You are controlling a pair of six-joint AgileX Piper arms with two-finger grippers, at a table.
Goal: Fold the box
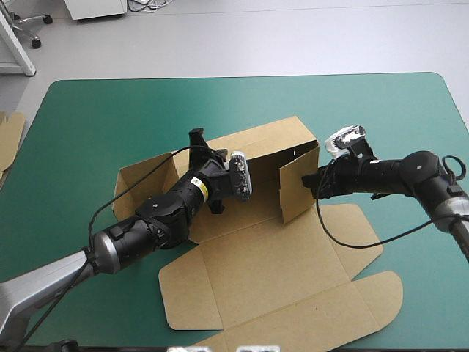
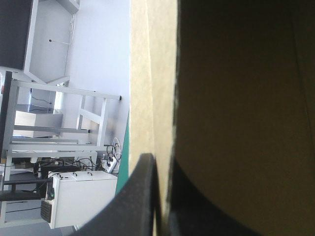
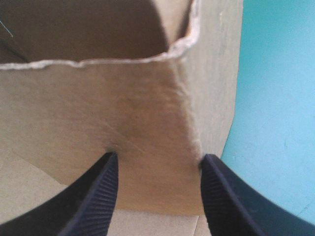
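Observation:
The brown box (image 1: 271, 257) lies mid-table with its long back wall (image 1: 264, 147) raised and a side wall (image 1: 299, 187) standing at its right end. My left gripper (image 1: 196, 143) is at the back wall's left end. In the left wrist view it (image 2: 158, 160) is shut on the board's edge (image 2: 145, 73), which runs up between the black fingers. My right gripper (image 1: 314, 182) is against the outside of the right side wall. In the right wrist view it (image 3: 155, 160) is open, both fingertips (image 3: 109, 167) touching the board's face (image 3: 142, 113).
The lid and its flaps (image 1: 293, 308) lie flat toward the table's front edge. A left flap (image 1: 143, 180) lies flat beside my left arm. More brown board (image 1: 9, 139) shows at the table's left edge. Teal-green cover (image 1: 396, 117) is bare at the back and right.

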